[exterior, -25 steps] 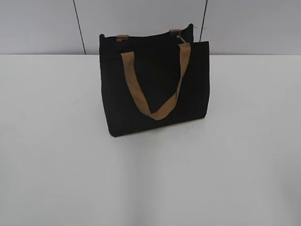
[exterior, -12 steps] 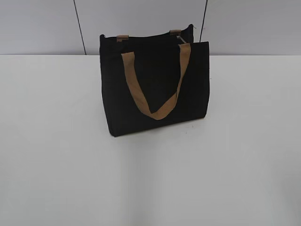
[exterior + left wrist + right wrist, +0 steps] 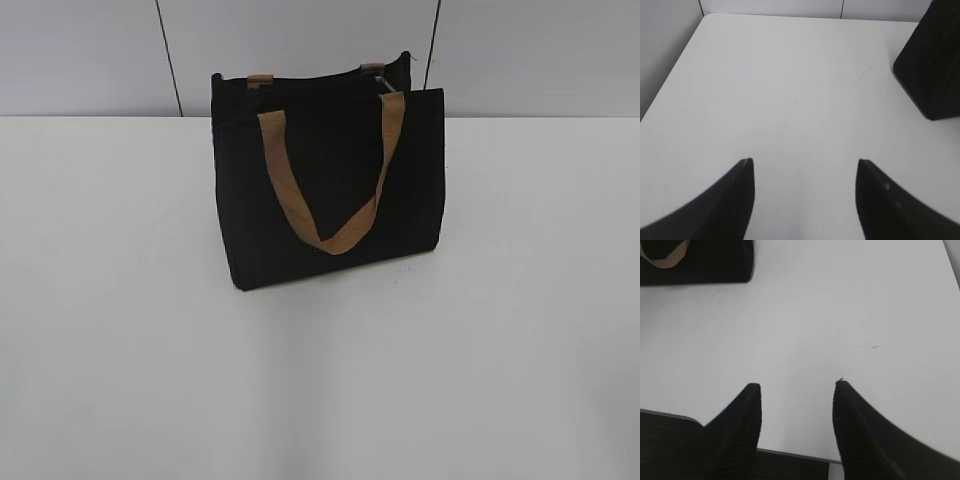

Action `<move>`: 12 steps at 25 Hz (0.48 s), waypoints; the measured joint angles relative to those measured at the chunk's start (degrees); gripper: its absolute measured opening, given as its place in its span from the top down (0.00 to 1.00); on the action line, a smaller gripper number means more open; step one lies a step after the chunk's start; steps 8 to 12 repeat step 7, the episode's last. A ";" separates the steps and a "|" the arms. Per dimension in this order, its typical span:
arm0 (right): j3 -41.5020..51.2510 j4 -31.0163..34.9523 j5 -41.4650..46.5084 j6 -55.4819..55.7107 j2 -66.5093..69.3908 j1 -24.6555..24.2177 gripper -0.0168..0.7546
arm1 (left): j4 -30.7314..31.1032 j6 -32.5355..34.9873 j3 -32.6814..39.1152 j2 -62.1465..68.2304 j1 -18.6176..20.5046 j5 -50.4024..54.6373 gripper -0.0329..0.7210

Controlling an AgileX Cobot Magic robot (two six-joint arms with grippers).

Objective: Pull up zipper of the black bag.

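Note:
The black bag [image 3: 330,185] stands upright at the back middle of the white table, with a tan strap handle [image 3: 330,180] hanging down its front. The small silver zipper [image 3: 385,83] shows at the top right of the bag, near the right strap end. A corner of the bag shows in the left wrist view [image 3: 935,65] and in the right wrist view [image 3: 705,262]. My left gripper [image 3: 804,162] is open and empty over bare table, left of the bag. My right gripper [image 3: 797,386] is open and empty near the table's front edge. Neither gripper appears in the exterior view.
The white table [image 3: 320,380] spreads wide in front of and beside the bag. A grey panelled wall [image 3: 90,55] stands behind it. The table's left edge [image 3: 670,75] and front edge [image 3: 790,455] show in the wrist views.

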 joint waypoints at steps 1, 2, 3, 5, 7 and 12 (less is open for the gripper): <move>0.00 0.00 0.00 -0.02 0.00 0.55 0.51 | -0.06 0.00 0.00 0.00 0.03 0.00 0.32; 0.00 0.00 0.00 -0.02 0.00 0.81 0.51 | -0.06 0.05 0.00 0.00 0.05 0.00 0.32; 0.00 0.00 0.00 -0.02 0.00 0.95 0.51 | -0.06 0.05 0.00 0.00 0.05 0.00 0.32; 0.00 0.00 0.00 -0.02 0.00 0.96 0.51 | -0.06 0.05 0.00 0.00 0.05 0.00 0.32; 0.00 0.00 0.00 -0.02 0.00 0.96 0.51 | -0.09 0.05 0.00 0.00 0.05 0.00 0.32; 0.00 0.00 0.00 -0.02 0.00 0.96 0.51 | -0.09 0.05 0.00 0.00 0.05 0.00 0.32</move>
